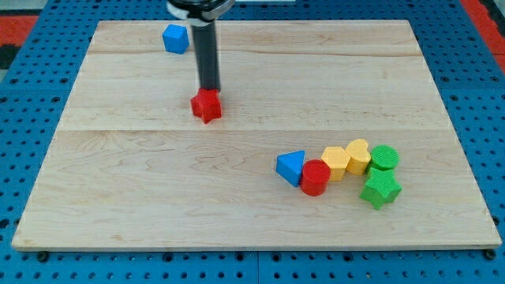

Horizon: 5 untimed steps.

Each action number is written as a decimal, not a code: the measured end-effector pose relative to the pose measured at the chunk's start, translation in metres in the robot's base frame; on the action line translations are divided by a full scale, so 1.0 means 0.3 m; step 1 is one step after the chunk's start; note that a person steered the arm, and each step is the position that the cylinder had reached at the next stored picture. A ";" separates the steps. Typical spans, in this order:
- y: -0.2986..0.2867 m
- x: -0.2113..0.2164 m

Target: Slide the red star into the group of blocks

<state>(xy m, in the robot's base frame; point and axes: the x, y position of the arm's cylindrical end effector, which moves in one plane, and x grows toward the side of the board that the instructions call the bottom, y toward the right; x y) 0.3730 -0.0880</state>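
The red star (207, 106) lies on the wooden board (158, 189), left of centre in the upper half. My tip (209, 87) stands right at the star's top edge, touching or nearly touching it. The group of blocks lies at the view's lower right: a blue triangle (291, 167), a red cylinder (315, 177), a yellow hexagon (335, 162), a yellow block with a rounded top (358, 155), a green cylinder (384, 158) and a green star (380, 189). The group is far right of and below the red star.
A blue cube-like block (175, 38) sits alone near the board's top edge, up and left of my tip. Blue perforated table surrounds the board.
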 end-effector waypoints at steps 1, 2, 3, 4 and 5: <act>-0.063 0.046; 0.101 0.127; 0.147 0.300; 0.270 0.361; 0.443 0.361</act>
<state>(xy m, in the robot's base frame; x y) 0.4814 0.0448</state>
